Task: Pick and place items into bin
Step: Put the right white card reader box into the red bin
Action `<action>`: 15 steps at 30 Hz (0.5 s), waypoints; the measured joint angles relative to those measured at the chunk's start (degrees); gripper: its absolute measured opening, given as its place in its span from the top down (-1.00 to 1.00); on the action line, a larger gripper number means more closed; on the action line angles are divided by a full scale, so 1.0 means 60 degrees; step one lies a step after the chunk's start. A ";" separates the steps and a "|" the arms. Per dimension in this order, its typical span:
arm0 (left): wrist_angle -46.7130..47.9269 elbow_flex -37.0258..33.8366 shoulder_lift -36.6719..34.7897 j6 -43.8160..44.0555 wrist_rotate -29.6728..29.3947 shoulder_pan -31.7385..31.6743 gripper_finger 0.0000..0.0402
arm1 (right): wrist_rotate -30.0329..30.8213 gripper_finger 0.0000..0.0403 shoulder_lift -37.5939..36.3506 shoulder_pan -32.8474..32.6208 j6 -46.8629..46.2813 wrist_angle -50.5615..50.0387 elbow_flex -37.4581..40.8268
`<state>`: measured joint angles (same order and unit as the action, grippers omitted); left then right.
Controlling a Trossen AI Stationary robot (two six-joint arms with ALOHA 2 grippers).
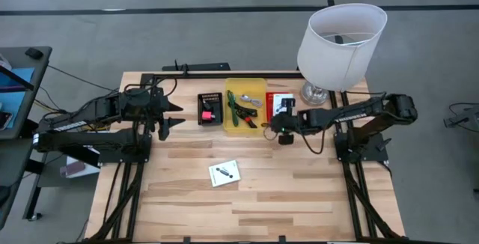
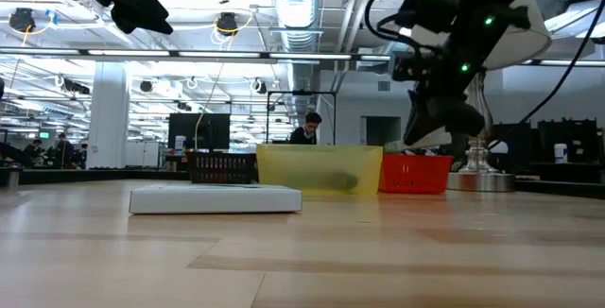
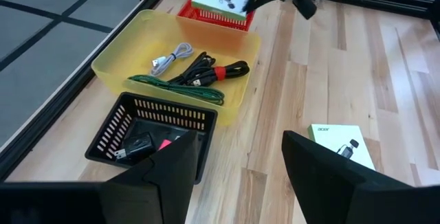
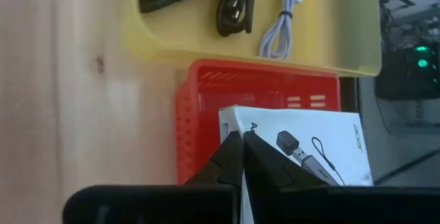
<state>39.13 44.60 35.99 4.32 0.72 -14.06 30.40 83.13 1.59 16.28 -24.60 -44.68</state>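
- The right hand [image 1: 283, 126] hangs just above the bench [image 1: 299, 191], beside the red basket [image 1: 282, 102], its fingers [image 4: 234, 157] pressed together with nothing between them.
- In the right wrist view those closed fingertips sit at the edge of a white card [image 4: 309, 148] printed with a small black dongle, which lies over the red basket.
- The left hand [image 1: 174, 117] waits over the bench's left part, near the black basket [image 1: 209, 108], its fingers [image 3: 330, 176] half open and empty.
- The yellow bin [image 1: 245, 106] stands between the black basket and the red basket, touching or nearly touching both.
- Inside the yellow bin lie a green cable [image 3: 180, 88], a red-and-black cable bundle [image 3: 213, 73] and a small silver cable [image 3: 170, 57].
- The black basket holds a dark object and a small pink-red piece [image 3: 165, 143].
- A second white card [image 1: 224, 173] lies flat on the open bench, well apart from the bins and nearer the front edge.
- A white lamp [image 1: 340, 42] stands at the back right corner, just right of the red basket.
- In the low view a person [image 2: 307, 128] shows in the room beyond the bench.
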 joint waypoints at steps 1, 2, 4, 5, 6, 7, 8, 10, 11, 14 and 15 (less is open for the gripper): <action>0.0000 0.0000 0.0002 0.0003 -0.0024 0.0000 -0.02 | -0.0190 1.00 0.0000 0.0201 0.0241 0.0208 0.0058; 0.0000 0.0000 0.0000 0.0012 -0.0062 0.0002 -0.02 | -0.0398 1.00 0.0000 0.0391 0.0462 0.0412 0.0108; 0.0000 0.0000 0.0001 0.0118 -0.0158 0.0001 -0.02 | -0.0668 1.00 0.0026 0.0727 0.0857 0.0712 0.0164; 0.0000 0.0000 0.0000 0.0176 -0.0194 0.0000 -0.02 | -0.0749 1.00 0.0073 0.0868 0.1040 0.0822 0.0164; 0.0000 0.0000 0.0002 0.0221 -0.0216 0.0000 -0.02 | -0.0881 1.00 0.0097 0.1004 0.1180 0.0873 0.0167; 0.0000 0.0000 0.0000 0.0249 -0.0229 0.0000 -0.02 | -0.1025 1.00 0.0096 0.1129 0.1320 0.0901 0.0175; 0.0000 0.0000 0.0000 0.0252 -0.0238 0.0000 -0.02 | -0.1173 1.00 0.0095 0.1232 0.1455 0.1033 0.0175; 0.0000 0.0000 0.0000 0.0255 -0.0241 0.0003 -0.02 | -0.1438 1.00 0.0091 0.1378 0.1616 0.1206 0.0175; -0.0001 0.0000 0.0000 0.0255 -0.0242 0.0000 -0.02 | -0.1489 1.00 0.0091 0.1433 0.1691 0.1239 0.0175; -0.0004 0.0000 0.0002 0.0259 -0.0245 0.0000 -0.02 | -0.1588 1.00 0.0091 0.1539 0.1794 0.1254 0.0175; -0.0004 0.0000 0.0000 0.0259 -0.0245 0.0000 -0.02 | -0.1595 1.00 0.0091 0.1567 0.1795 0.1240 0.0175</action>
<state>39.11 44.60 35.99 5.87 -0.75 -14.06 20.83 83.68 10.99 27.05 -17.16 -43.64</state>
